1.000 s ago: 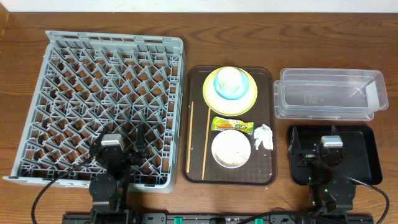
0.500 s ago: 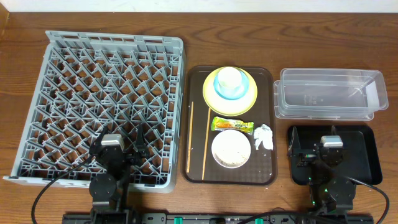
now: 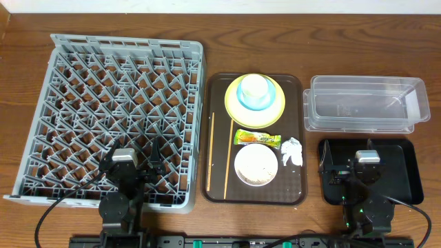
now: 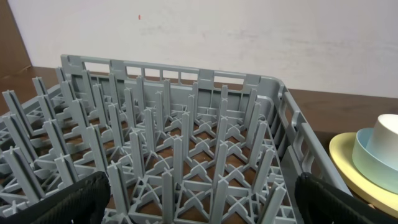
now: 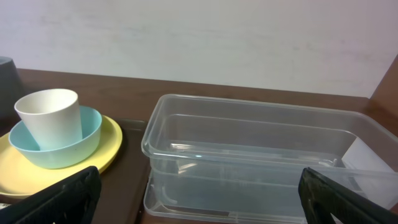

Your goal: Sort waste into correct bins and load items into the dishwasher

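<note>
Both arms sit at the desk's near edge, the left gripper (image 4: pixel 199 208) and right gripper (image 5: pixel 199 199) spread wide and empty. Nothing is sorted yet. The small green-and-yellow snack wrapper (image 3: pixel 257 138) lies mid-desk on the brown serving tray (image 3: pixel 289 189). The right arm looks best placed: pinch across the wrapper's narrow width, then release over the clear rectangular plastic tub (image 3: pixel 365 103) near the far-right corner.

The overhead view looks straight down on the whole desk (image 3: pixel 21 21). The left wrist view sits low and close, facing ahead from the left tool (image 4: pixel 205 208) across the grey rack (image 4: pixel 186 143). The right wrist view faces ahead from the right tool (image 5: pixel 199 208) over the clear tub (image 5: pixel 249 149), and both wrist views share the yellow plate (image 4: pixel 341 158), which lies between the tools.
</note>
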Controlling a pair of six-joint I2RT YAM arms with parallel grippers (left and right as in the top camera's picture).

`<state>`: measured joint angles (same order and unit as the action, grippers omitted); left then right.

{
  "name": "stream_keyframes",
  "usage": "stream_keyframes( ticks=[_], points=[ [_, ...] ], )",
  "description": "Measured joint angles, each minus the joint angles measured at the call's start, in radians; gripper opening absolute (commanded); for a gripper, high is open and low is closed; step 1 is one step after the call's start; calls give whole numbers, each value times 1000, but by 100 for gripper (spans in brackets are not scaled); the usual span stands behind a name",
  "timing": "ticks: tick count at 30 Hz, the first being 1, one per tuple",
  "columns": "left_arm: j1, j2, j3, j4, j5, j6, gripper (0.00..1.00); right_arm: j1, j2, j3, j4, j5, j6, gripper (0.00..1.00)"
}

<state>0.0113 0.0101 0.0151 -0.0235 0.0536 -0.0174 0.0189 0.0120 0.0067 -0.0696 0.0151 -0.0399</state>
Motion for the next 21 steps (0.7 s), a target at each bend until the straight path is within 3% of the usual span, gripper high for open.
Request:
stream_keyframes(
  ticks=[14,16,21],
  points=[
    [0,0,0,11,-1,7,96,0,0,0,0,0,0,99],
    [0,1,-6,57,15,4,96,0,0,0,0,0,0,99],
    [1,3,24,335,156,-87,96,0,1,0,0,0,0,99]
  ],
)
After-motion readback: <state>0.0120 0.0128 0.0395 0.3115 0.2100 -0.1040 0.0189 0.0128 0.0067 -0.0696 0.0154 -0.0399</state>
